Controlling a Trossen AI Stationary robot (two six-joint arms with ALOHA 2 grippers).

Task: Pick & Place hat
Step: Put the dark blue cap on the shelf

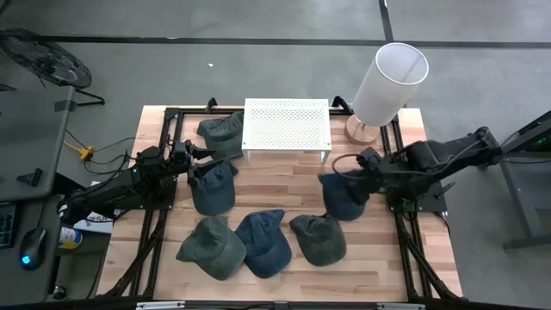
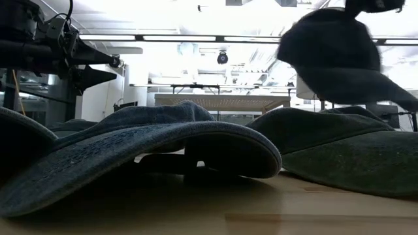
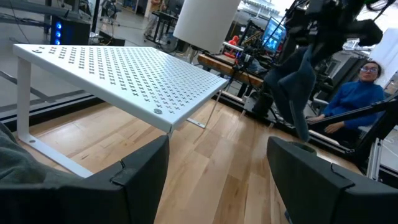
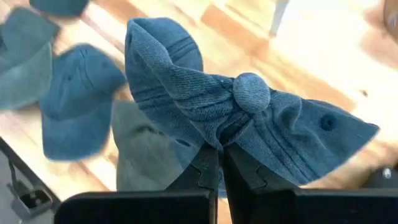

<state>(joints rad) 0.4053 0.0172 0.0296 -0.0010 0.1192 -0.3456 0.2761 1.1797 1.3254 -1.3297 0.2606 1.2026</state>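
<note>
A blue hat (image 1: 343, 195) is held clenched by the right hand (image 1: 368, 178), lifted above the table (image 1: 284, 176); the white rack (image 1: 286, 129) lies up-left (the left hand (image 1: 200, 155) waits released).

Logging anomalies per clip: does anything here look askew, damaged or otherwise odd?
Nothing looks damaged. The one unusual thing is the blue hat held in the air by the shut right gripper, pinched by its crown so the fabric bunches. The other hats lie loosely scattered on the table; the left gripper hovers open near the white rack.
</note>
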